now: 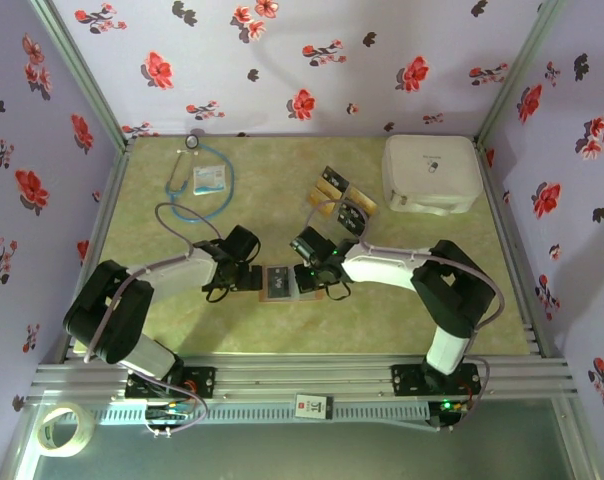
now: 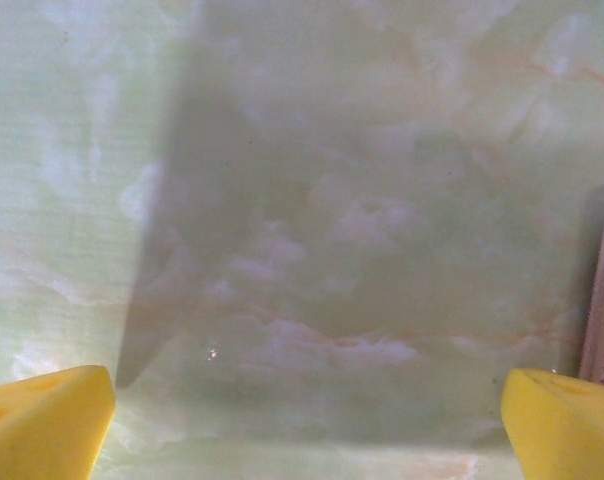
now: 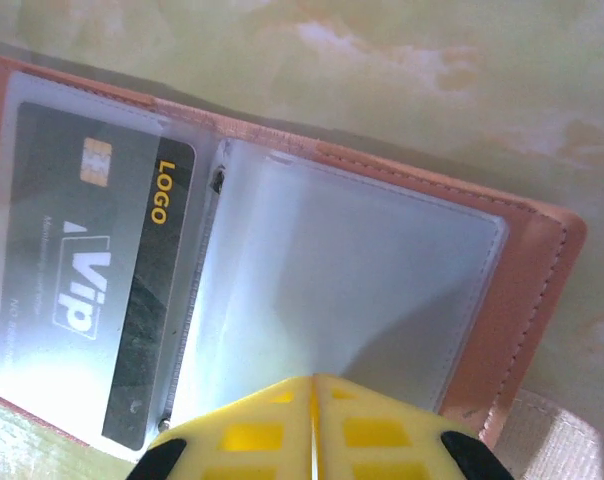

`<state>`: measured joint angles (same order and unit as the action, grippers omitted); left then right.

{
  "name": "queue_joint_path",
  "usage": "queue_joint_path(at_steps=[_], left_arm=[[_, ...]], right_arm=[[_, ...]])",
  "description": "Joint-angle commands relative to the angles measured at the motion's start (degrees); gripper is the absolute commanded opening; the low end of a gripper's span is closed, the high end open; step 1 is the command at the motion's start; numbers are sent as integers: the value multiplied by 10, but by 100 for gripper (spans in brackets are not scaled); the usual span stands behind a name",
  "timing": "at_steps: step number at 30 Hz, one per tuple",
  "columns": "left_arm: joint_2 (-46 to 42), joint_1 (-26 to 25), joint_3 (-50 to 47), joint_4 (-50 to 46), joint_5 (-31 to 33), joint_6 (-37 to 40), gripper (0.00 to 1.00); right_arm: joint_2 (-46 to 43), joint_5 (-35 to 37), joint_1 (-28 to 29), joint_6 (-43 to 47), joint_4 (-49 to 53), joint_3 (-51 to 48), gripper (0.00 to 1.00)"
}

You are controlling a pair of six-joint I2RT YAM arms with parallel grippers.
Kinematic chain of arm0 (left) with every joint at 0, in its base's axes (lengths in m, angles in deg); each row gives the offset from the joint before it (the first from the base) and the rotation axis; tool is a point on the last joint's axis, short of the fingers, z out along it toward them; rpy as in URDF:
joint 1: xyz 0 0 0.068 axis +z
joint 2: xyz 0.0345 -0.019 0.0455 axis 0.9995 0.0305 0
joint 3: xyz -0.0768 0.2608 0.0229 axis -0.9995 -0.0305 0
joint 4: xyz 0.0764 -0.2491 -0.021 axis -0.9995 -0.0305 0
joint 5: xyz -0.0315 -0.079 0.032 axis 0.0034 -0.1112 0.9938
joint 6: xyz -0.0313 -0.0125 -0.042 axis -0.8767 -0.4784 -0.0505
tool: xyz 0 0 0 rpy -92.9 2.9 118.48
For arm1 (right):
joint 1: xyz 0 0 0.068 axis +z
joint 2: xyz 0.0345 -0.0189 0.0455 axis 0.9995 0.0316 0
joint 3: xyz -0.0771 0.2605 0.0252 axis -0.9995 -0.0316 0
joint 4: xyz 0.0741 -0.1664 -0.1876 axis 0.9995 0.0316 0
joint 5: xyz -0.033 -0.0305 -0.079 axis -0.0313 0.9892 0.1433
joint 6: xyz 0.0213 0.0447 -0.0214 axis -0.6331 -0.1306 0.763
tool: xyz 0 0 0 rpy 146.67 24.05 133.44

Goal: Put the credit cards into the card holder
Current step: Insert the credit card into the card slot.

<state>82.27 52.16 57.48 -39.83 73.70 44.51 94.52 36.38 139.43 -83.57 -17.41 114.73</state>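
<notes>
Looking through your right wrist camera, you see the reddish-brown leather card holder [image 3: 542, 290] lying open on the green marbled counter [image 3: 432, 80], with its clear sleeves facing up. A black credit card [image 3: 102, 290] sits in the left sleeve, marked "LOGO" in yellow and "ViP" in white; the smaller print is too faint to read. Your right pincer [image 3: 312, 420] is pressed together, its yellow tips over the holder's empty right sleeve. Your left pincer [image 2: 307, 410] stands wide apart just beside the holder. Further tan and black cards [image 1: 342, 200] lie near the white case [image 1: 432, 172].
</notes>
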Motion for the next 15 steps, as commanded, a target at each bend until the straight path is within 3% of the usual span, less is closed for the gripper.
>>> queue_joint_path(at_steps=[1, 15], left_arm=[[-15, 3, -5, -6, 0, 6, 100], [8, 2, 2, -3, -1, 10, 100]], right_arm=[[-21, 1, -3, 0, 10, 18, 8], [36, -34, 15, -11, -11, 70, 8]])
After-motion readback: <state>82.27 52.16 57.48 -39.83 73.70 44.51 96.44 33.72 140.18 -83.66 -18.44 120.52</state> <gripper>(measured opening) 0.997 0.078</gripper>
